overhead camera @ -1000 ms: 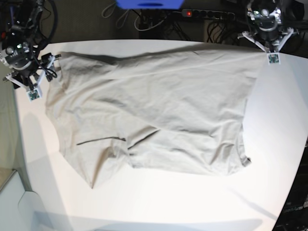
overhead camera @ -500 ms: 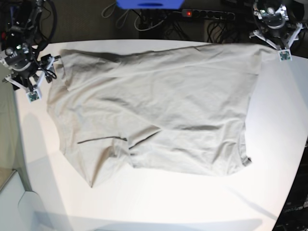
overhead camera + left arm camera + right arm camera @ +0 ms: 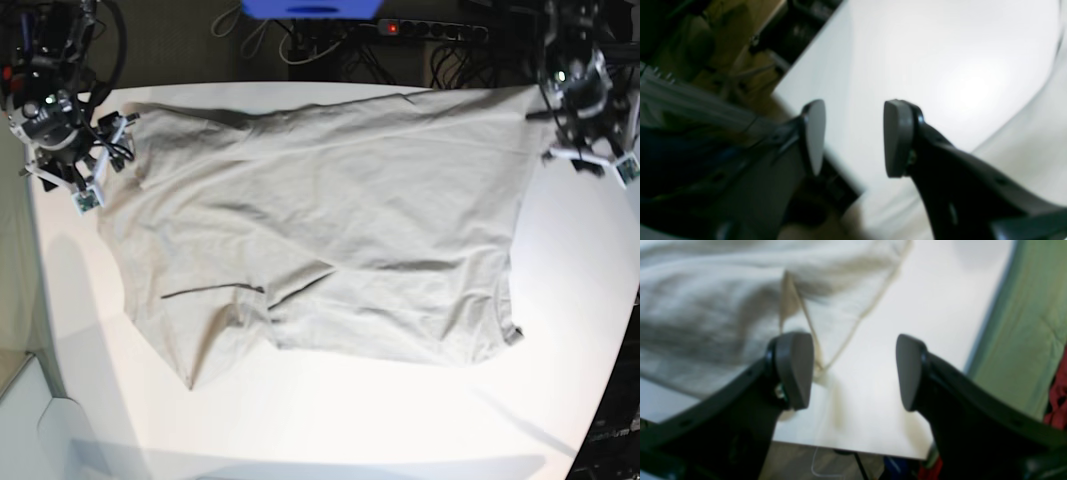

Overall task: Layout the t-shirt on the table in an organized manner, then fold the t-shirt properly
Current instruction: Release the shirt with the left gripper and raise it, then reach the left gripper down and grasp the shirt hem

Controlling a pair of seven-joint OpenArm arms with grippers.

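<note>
The plain beige-grey cotton t-shirt (image 3: 320,225) is lying spread on the smooth white table (image 3: 420,420), long axis running between both grippers, with the left gripper (image 3: 853,136) and right gripper (image 3: 853,370) each sitting fingers apart, gripping nothing, at its corners.

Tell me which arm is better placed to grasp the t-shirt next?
Probably the right gripper: its open jaws stand at the t-shirt corner hem. The left gripper, also open, hovers over bare table.
</note>
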